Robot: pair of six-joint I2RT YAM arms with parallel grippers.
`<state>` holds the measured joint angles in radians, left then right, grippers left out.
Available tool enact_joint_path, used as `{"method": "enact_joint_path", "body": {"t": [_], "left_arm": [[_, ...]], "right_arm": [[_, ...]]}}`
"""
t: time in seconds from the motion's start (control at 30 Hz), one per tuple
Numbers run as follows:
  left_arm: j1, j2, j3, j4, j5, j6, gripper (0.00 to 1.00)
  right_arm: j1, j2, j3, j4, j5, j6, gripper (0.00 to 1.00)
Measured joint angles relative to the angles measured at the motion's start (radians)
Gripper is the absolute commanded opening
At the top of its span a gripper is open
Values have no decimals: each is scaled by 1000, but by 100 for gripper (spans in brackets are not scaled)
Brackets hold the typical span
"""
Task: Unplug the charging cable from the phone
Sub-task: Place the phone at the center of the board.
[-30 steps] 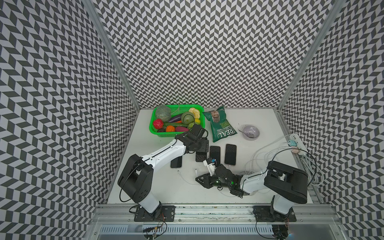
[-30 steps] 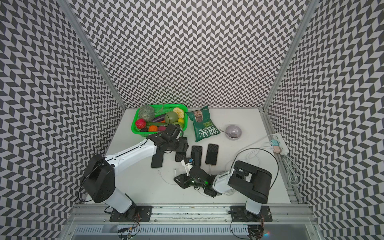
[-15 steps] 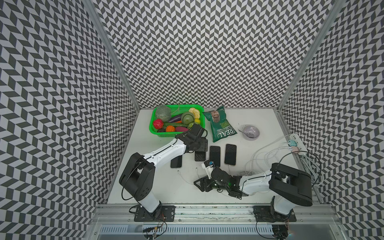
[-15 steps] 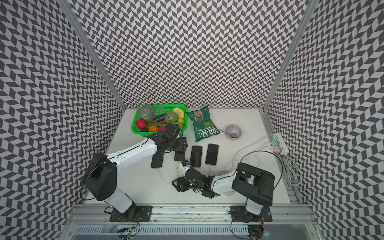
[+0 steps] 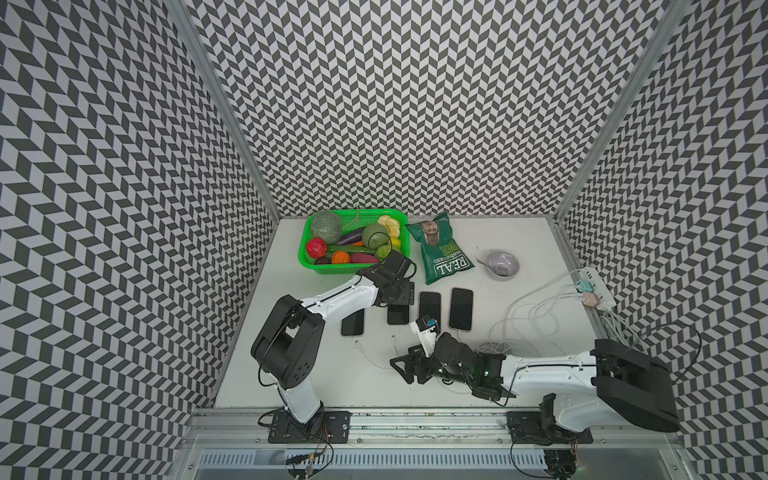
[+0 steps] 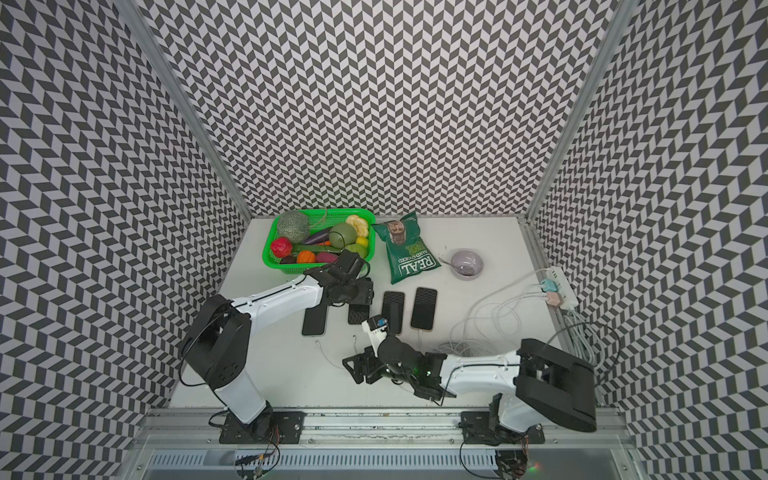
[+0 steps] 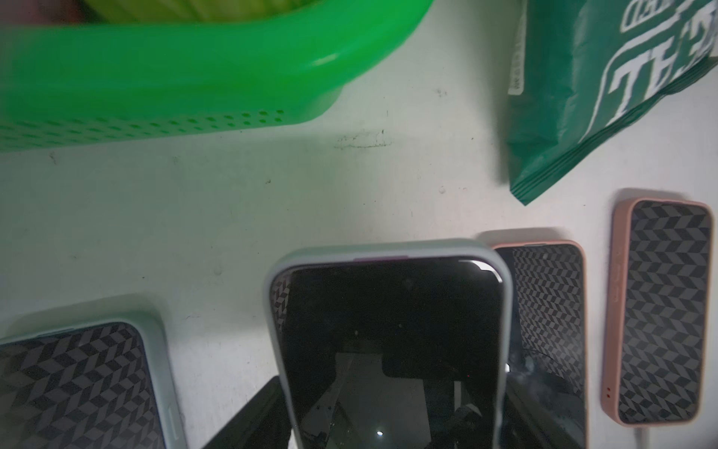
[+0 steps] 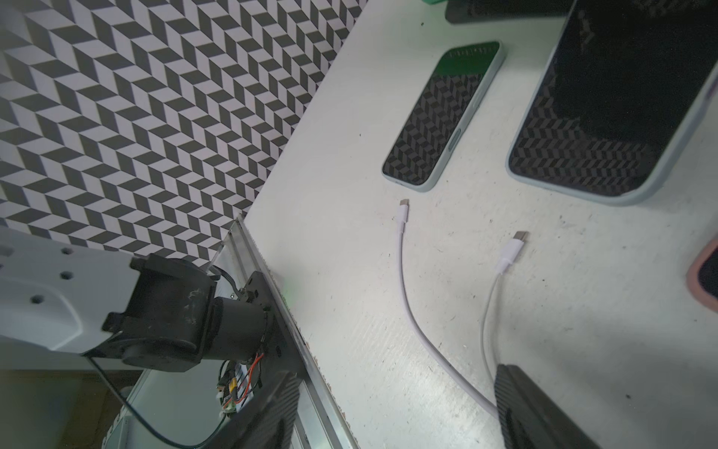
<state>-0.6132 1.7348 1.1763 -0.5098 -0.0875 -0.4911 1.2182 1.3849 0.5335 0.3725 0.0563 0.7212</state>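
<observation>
Several phones lie in a row in both top views. My left gripper (image 5: 400,293) is shut on the second phone (image 7: 388,330), a finger on each long side. Two loose cable ends lie on the table, a lilac one (image 8: 404,204) below the leftmost phone (image 8: 443,116) and a white one (image 8: 518,237) below the held phone (image 8: 610,101). My right gripper (image 8: 400,420) hovers low near the front edge, open wide and holding nothing; both cables run under one of its fingers (image 8: 536,408). The rightmost phone (image 5: 461,308) has a cable (image 5: 459,332) plugged in.
A green basket (image 5: 316,270) of toy produce stands at the back left, close to my left wrist. Beside it are a green chips bag (image 5: 442,249) and a grey bowl (image 5: 502,264). A power strip (image 5: 594,286) with coiled white cables (image 5: 523,324) sits at the right.
The right gripper's jaws have spread from nearly shut to wide open, and it has drifted slightly toward the front edge. The left gripper has stayed on its phone.
</observation>
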Motion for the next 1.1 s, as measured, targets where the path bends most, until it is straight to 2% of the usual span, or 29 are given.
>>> {"method": "enact_joint_path", "body": {"t": [0.27,0.4,0.47,0.67,0.77,0.9,1.1], "left_arm": [[13,29,0,20,-41,-1,20],[14,61,0,27,-53,-1,31],[14,77,0,27,-57,0,40],[14,97,0,33,-62,-1,79],[14,108,0,37,-66,-1,92],[14,117,0,39,-71,-2,99],[14,116,0,47,-72,-5,99]], "right_arm": [[3,-158,-56,-71,56,-19,95],[3,-208,-77,-107,76,-24,96],[3,-225,-80,-122,85,-26,97],[2,-263,-83,-157,106,-33,97],[-4,-281,-94,-171,114,-34,97],[-18,-288,-97,-187,119,-34,97],[-51,-311,-103,-209,122,-36,98]]}}
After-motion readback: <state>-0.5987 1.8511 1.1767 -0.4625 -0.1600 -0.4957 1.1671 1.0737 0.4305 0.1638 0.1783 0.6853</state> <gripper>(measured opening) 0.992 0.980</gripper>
